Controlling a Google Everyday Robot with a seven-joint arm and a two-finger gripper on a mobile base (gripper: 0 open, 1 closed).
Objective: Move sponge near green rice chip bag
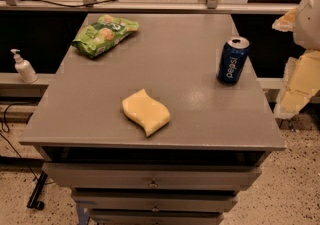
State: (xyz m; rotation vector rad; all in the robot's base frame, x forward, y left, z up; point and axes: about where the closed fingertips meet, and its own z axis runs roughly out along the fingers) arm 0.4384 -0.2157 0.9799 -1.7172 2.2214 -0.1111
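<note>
Judging from how things lie, the task has barely begun. The sponge rests flat near the front edge of the grey cabinet top, while the green rice chip bag sits at the far left corner, well apart from it. Picking up, carrying and setting down beside the bag all remain. The gripper hangs off the cabinet's right side, partly cut by the picture edge; it is wide open. The sponge lies well to its left and nearer. The blue Pepsi can stands upright by the right edge, closer to the gripper.
</note>
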